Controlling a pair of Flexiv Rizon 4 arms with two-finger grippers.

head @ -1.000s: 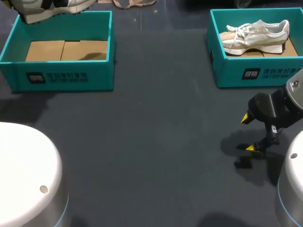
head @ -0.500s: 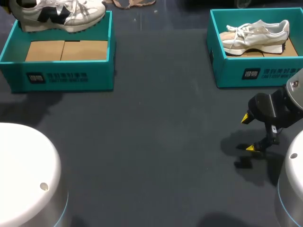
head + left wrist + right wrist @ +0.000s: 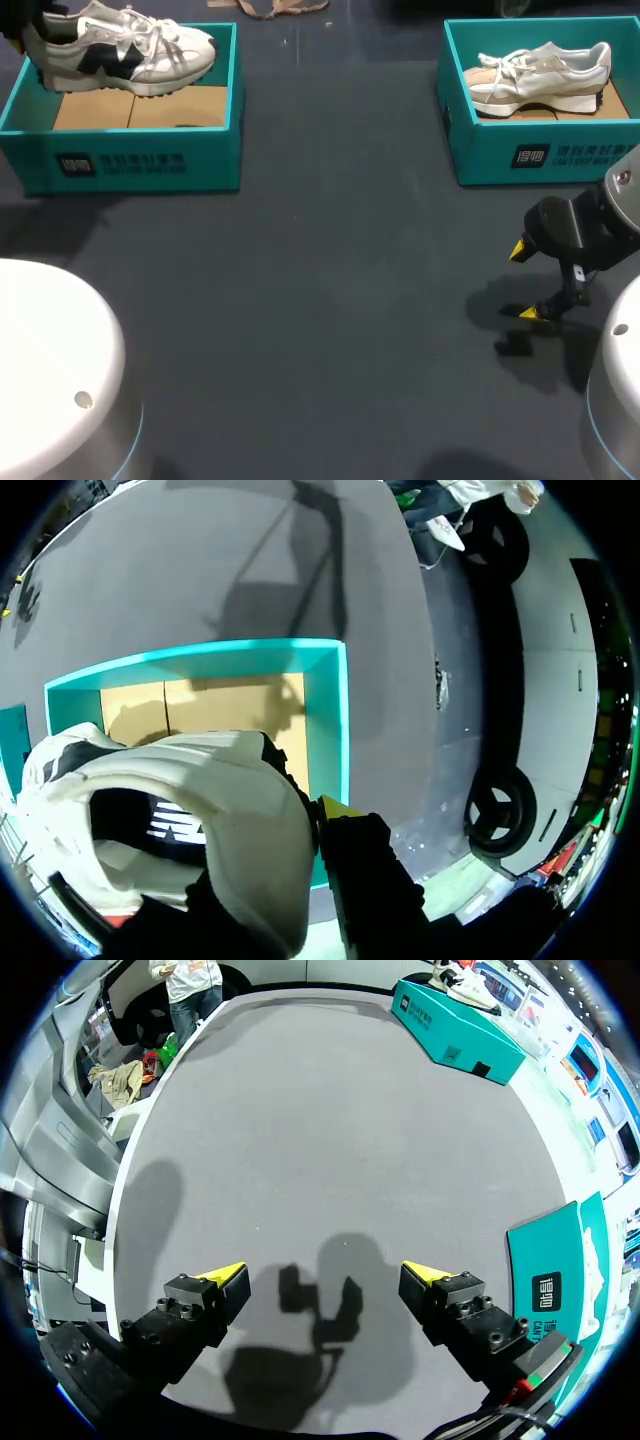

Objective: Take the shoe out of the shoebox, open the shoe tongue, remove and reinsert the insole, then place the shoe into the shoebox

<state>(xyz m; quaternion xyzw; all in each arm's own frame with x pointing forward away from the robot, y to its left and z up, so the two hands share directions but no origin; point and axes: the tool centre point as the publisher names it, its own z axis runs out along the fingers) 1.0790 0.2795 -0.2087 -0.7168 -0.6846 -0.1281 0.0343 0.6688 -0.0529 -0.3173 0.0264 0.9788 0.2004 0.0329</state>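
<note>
1. Up in the far upper left of the head view, the left hand [image 3: 305,825] is clamped on the shoe [image 3: 125,50] at the heel. From the wrist cam, one yellow-tipped finger [image 3: 340,808] sits on the outside of the heel collar. The other is hidden inside the opening, so the clamp is my read from how the shoe hangs.
2. That shoe sits sole-down over the back half of the teal shoebox [image 3: 140,160], toe toward the middle of the frame. As far as I can tell it's clear of the cardboard floor [image 3: 130,108].
3. This is the put-back, since the shoe has been coming down toward the box. I'd keep the sole level and the toe clear of the box wall. Go slow too, since a heel-only pinch lets the front end swing or droop.
4. Upper looks like soft white fabric with black panels, laces tied, on a chunky pale foam-looking sole. The collar is padded and will squash under the finger. The box has thin, stiff walls and a flat brown bottom.
5. Further out, the right hand [image 3: 533,283] hovers at the lower right over the dark matte surface [image 3: 330,300], fingers wide apart and holding nothing.
6. At the upper right, a second shoebox [image 3: 540,155] holds a beige-and-white second shoe [image 3: 540,72].
</note>
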